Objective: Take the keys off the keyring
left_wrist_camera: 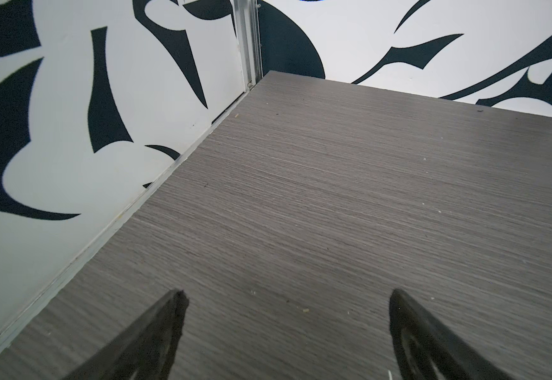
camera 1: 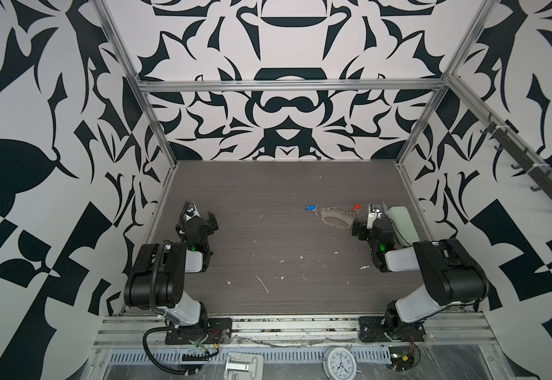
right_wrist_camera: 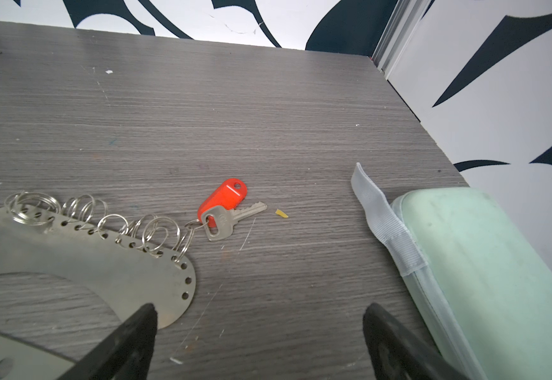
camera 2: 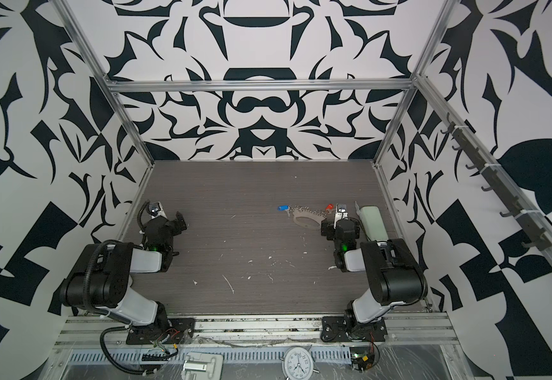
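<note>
The grey wood-grain desk (camera 1: 268, 237) fills the floor of the patterned enclosure, and both top views show an arm folded low at each side of it. The left arm (camera 1: 156, 276) sits by the left wall, well apart from the task's things. In its wrist view the two dark fingertips (left_wrist_camera: 176, 309) stand spread wide over bare desk, so the left jaws are fully parted and hold nothing. The right arm (camera 1: 449, 273) reaches to the right half of the desk, its wrist between the keyring and a pale-green oblong case (camera 1: 403, 220). The case lies along the right wall, with a grey fabric strap (right_wrist_camera: 383, 223) curling off its end. The right jaws are likewise spread wide with nothing between them. One fingertip (right_wrist_camera: 143, 322) overlaps the rounded corner of the keyring in the wrist view; whether it touches cannot be told. The keyring (right_wrist_camera: 87, 256) lies flat on the desk right of centre, a pale-grey plate with a large cut-out and a row of small holes along its curved edge. A line of silver split rings (right_wrist_camera: 156, 230) is threaded through those holes. At the right end of that row the red-tagged key (right_wrist_camera: 222, 222) lies flat, linked on by a small ring. Its red tag (right_wrist_camera: 223, 195) is angled beside the blade. At the left end lies the blue-tagged key (camera 1: 310, 208), its link too small to make out. A tiny yellow scrap (right_wrist_camera: 281, 214) sits just beyond the red-tagged key's tip.
</note>
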